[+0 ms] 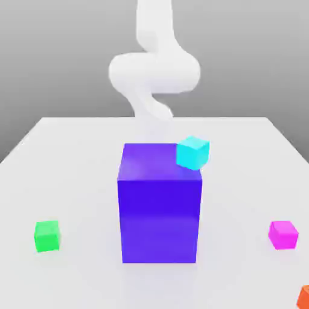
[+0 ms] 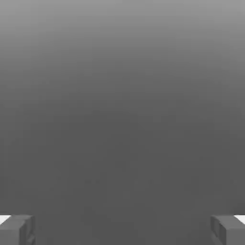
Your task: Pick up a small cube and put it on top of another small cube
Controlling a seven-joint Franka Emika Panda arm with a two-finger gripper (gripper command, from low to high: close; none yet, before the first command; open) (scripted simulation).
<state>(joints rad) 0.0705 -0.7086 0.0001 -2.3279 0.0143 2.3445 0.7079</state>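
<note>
Quick count, table (image 1: pixel 72 157): small cubes, four total – one green cube (image 1: pixel 47 235), one magenta cube (image 1: pixel 283 234), one cyan cube (image 1: pixel 192 152), one orange cube (image 1: pixel 305 296) (half cut off at frame edge). Big blue-purple block (image 1: pixel 159 205): just one. Robot arm (image 1: pixel 154 72): one. Gripper fingertips (image 2: pixel 16 230) in hand view: two.

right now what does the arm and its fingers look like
The arm is plain glossy white with smooth, rounded, tube-like segments and bulging joints; no cables or markings show on it. In the hand view the two fingers are blocky grey pieces with flat faces and white at their outer edges, set wide apart.
</note>
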